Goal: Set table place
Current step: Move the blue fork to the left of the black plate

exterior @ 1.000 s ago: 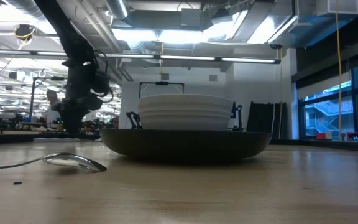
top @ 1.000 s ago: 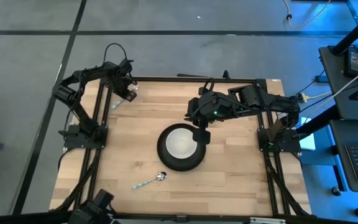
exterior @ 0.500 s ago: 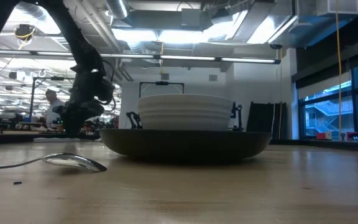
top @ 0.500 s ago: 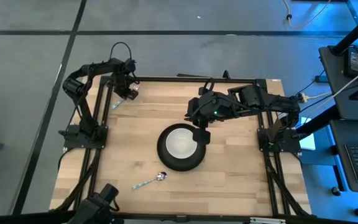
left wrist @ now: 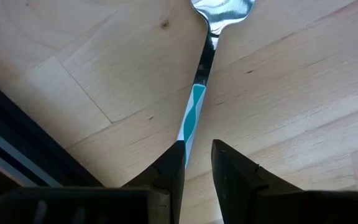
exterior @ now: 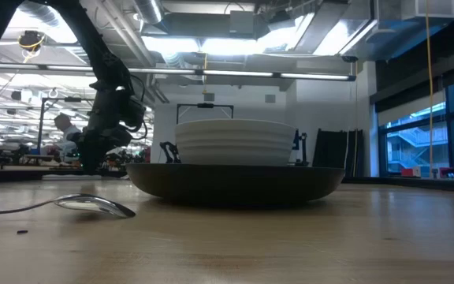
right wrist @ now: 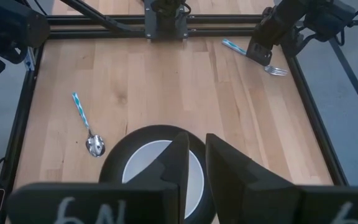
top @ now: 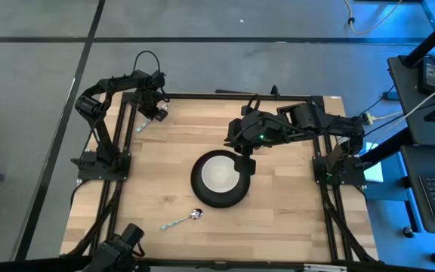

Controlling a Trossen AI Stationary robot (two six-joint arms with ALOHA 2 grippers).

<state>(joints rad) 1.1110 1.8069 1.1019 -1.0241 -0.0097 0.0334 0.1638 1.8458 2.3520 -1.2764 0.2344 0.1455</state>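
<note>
Under both arms, pale plank table (top: 278,211), black-framed

1 table (top: 278,204). 1 dark plate (top: 199,189) w/ 1 white bowl (top: 219,173) on it. 1 spoon (top: 180,221). 1 fork (right wrist: 253,55). 2 arms, 2 grippers: left (top: 154,112), right (top: 243,162). 1 person (exterior: 63,130) in bg.

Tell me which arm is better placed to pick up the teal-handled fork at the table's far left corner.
Left. The left gripper is already down over the teal-handled metal fork, fingers straddling its handle. The right gripper hovers over the white bowl on the black round plate, well away.
</note>
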